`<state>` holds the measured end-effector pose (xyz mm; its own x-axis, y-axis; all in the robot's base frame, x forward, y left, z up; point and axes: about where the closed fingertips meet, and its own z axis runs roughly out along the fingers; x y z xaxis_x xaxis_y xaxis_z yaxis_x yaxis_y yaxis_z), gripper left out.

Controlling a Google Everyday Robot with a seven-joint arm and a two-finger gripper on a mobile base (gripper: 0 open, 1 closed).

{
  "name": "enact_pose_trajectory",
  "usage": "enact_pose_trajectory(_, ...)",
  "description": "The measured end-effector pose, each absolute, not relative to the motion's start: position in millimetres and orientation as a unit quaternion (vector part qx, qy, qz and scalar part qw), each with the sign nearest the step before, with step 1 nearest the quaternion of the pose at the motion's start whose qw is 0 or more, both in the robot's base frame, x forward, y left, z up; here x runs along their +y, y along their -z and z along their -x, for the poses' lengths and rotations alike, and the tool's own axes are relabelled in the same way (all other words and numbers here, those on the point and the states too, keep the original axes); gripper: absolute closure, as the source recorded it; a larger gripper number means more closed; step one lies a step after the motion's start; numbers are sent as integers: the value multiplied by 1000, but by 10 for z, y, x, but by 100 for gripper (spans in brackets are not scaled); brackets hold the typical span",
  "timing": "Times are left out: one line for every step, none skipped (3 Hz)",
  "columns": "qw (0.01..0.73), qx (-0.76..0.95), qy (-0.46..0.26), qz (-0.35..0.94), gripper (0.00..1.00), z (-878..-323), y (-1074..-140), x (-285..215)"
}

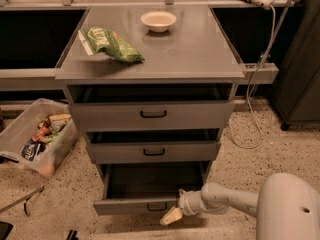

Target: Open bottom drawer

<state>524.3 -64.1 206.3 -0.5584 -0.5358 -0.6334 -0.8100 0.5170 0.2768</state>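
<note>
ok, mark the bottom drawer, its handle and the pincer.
bottom drawer (120, 206): camera view, front panel, left of handle.
handle (156, 207): camera view, middle of black loop.
pincer (171, 216): camera view, tip, just right of the handle.

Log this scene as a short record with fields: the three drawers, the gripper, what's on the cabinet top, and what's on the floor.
Bottom drawer: pulled out farthest of the three, black handle at front centre
Middle drawer: slightly out
Top drawer: slightly out
Gripper: low, at the bottom drawer's front, just right of its handle
Cabinet top: white bowl at the back, green bag at left
Floor: clear bin holding packets, left of the cabinet
</note>
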Motion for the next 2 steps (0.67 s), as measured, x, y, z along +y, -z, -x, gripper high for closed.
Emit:
enact_pose_trajectory(243, 836, -282, 402, 0, -5242, -2062, -641)
enact_pose_trajectory(229, 838, -293, 401, 0, -5033, -2036, -603)
